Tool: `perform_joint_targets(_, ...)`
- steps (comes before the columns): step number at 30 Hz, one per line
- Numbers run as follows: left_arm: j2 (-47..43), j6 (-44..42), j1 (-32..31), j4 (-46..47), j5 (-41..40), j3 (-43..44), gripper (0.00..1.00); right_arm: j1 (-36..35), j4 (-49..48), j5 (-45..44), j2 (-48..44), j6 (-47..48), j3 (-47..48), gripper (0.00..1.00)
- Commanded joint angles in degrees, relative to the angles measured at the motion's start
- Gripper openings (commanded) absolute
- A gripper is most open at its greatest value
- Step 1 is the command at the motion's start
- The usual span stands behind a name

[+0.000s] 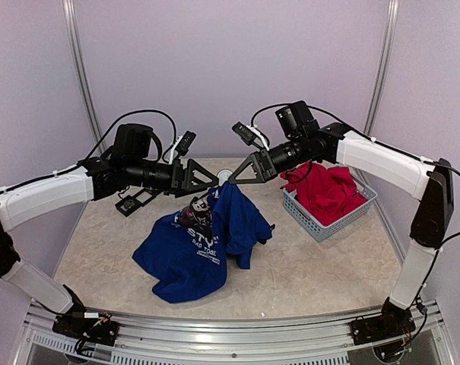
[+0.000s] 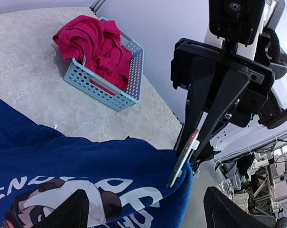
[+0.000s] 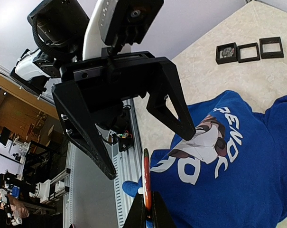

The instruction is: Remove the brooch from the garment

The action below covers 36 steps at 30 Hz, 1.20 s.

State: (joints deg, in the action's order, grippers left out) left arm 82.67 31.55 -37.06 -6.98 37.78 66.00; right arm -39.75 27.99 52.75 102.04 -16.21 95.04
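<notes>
The royal-blue T-shirt (image 1: 191, 251) with white lettering lies bunched mid-table, its upper part lifted between the two grippers. It also shows in the left wrist view (image 2: 86, 156) and the right wrist view (image 3: 238, 180). My right gripper (image 1: 236, 176) (image 3: 146, 209) is shut on the brooch (image 3: 146, 178), a thin flat piece seen edge-on with a red rim. The brooch (image 2: 182, 159) touches the raised shirt edge at its lower end. My left gripper (image 1: 210, 181) (image 2: 148, 211) is open wide, its fingers on either side of the brooch and the raised shirt edge.
A light-blue basket (image 1: 321, 226) (image 2: 100, 90) at the right holds the plain red garment (image 1: 328, 190) (image 2: 91, 40). Small black square boxes (image 1: 131, 201) (image 3: 250, 50) lie at the back left. The metal rail (image 1: 230, 334) runs along the near edge.
</notes>
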Motion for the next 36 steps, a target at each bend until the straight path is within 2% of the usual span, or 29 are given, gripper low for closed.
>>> perform_joint_targets(1,1.6,-6.3,-0.4,-7.5,2.5,4.5,0.80,0.6,22.2,7.1,4.1,13.5,5.9,0.00)
perform_joint_targets(5,3.2,-6.5,-1.0,-7.6,3.4,6.4,0.70,0.6,26.6,7.6,6.0,16.9,8.9,0.00)
perform_joint_targets(12,6.0,-7.2,-2.4,-9.2,3.6,8.6,0.55,0.6,24.0,9.0,6.5,16.4,9.2,0.00)
perform_joint_targets(19,7.7,-7.0,-2.8,-9.8,4.5,9.6,0.47,0.6,23.0,9.2,6.8,14.4,9.4,0.00)
perform_joint_targets(24,8.3,-6.8,-2.9,-9.5,5.2,9.9,0.34,0.6,22.0,9.2,7.1,13.9,9.4,0.00)
perform_joint_targets(28,8.8,-6.6,-3.2,-9.4,6.2,10.1,0.19,0.6,21.8,8.9,7.4,13.8,9.5,0.00)
perform_joint_targets(36,9.6,-6.5,-3.6,-9.5,7.1,10.1,0.18,0.7,21.0,8.8,7.6,13.3,9.8,0.00)
